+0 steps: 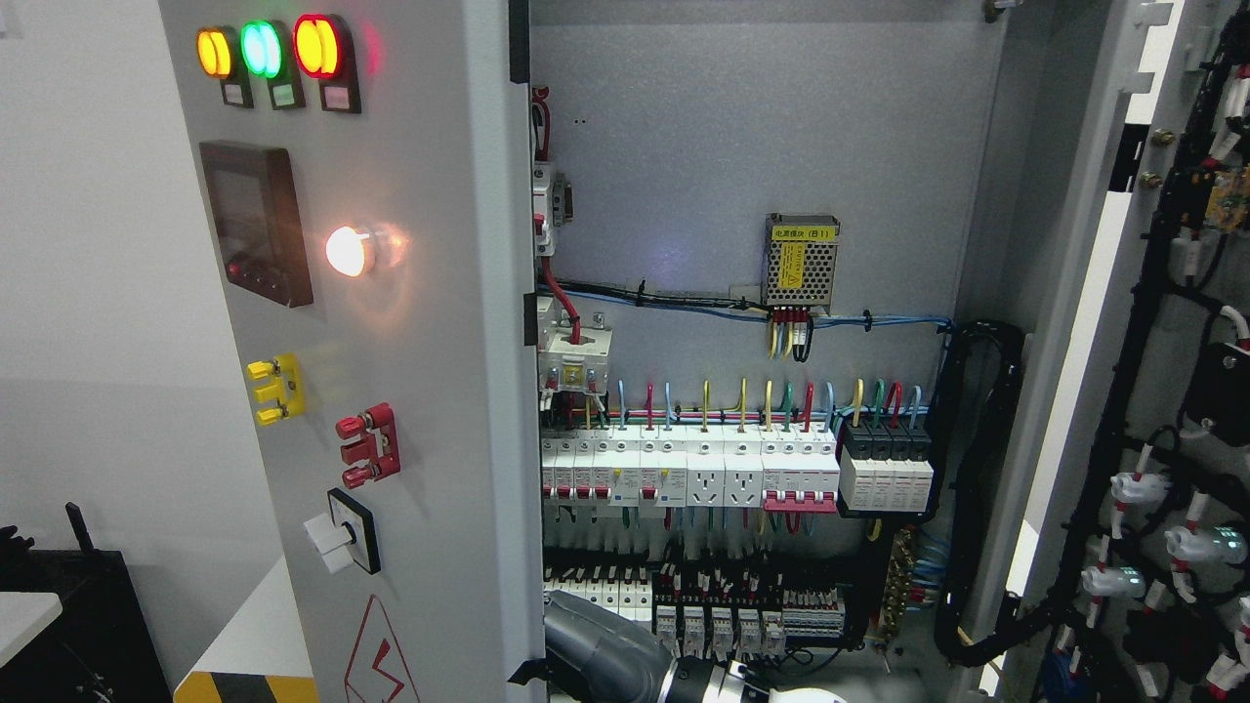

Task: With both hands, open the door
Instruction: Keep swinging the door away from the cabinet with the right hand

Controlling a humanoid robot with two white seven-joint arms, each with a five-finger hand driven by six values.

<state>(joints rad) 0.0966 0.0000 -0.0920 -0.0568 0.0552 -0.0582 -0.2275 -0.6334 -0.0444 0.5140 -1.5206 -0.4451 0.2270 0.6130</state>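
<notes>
The grey cabinet's left door (430, 391) stands swung out toward me, showing its front with three lit lamps (266, 51), a dark display (256, 223) and coloured switches. The right door (1084, 371) is swung wide open at the right, its wired inner side (1172, 547) facing me. My right arm enters at the bottom edge right of the left door's edge and points left. Its dark grey forearm and a black part of its gripper show at the left door's edge, low in the cabinet opening. My left arm is out of view.
Inside the cabinet are rows of breakers (684, 474), a small power supply (801, 260) and a black cable bundle (977, 488) along the right side. A black object (78, 615) stands at the lower left by a white wall.
</notes>
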